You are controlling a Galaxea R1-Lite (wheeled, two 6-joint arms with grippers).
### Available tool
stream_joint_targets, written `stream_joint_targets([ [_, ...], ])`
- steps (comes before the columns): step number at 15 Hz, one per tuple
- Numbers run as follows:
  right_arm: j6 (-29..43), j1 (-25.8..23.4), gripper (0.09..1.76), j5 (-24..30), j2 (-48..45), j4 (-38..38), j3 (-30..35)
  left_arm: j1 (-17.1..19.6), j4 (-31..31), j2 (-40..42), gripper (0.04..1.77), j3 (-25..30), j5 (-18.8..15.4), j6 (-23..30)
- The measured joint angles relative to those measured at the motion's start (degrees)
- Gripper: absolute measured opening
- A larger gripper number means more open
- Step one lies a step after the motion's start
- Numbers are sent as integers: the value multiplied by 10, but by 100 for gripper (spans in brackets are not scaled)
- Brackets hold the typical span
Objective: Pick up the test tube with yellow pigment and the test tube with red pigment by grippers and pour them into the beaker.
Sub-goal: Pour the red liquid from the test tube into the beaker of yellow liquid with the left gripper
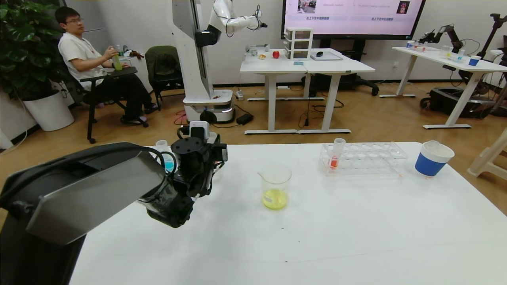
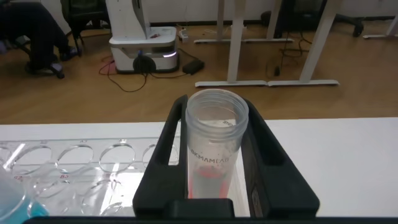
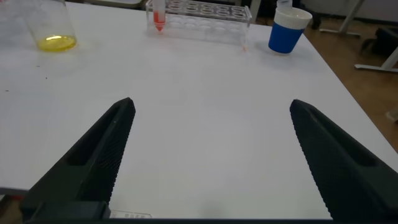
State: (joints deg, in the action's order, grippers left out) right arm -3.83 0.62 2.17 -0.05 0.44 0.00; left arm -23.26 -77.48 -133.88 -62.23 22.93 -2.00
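My left gripper [image 2: 214,112] is shut on a clear test tube with red pigment [image 2: 213,155], held upright over a clear rack [image 2: 74,162]. In the head view my left arm [image 1: 119,186] hides that tube. The beaker [image 1: 276,186] stands mid-table with yellow liquid in its bottom; it also shows in the right wrist view [image 3: 53,28]. A second red tube [image 1: 336,155] stands in the right-hand rack [image 1: 364,158]. My right gripper [image 3: 211,124] is open and empty, low over bare table, out of the head view. No yellow tube is in view.
A blue-and-white paper cup [image 1: 433,159] stands right of the right rack. A tube with blue liquid [image 1: 167,158] stands behind my left wrist. The table's far edge runs just behind the racks. A person, tables and another robot stand beyond.
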Motion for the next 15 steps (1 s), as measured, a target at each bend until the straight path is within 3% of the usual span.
stream_joint_targets([
  [4,0,0,174,0,0,0,0,0,72,57,51,-14,-19,-3],
  [7,0,0,174,0,0,0,0,0,74,81,51,-16,-36,-3],
  [9,0,0,174,0,0,0,0,-1,74,87,51,-15,-72,-3],
  [11,0,0,174,0,0,0,0,-4,73,89,51,-15,-148,-4],
  [13,0,0,174,0,0,0,0,-6,63,88,51,-15,-255,-6],
  [15,0,0,174,0,0,0,0,-7,44,86,51,-14,-367,-39],
])
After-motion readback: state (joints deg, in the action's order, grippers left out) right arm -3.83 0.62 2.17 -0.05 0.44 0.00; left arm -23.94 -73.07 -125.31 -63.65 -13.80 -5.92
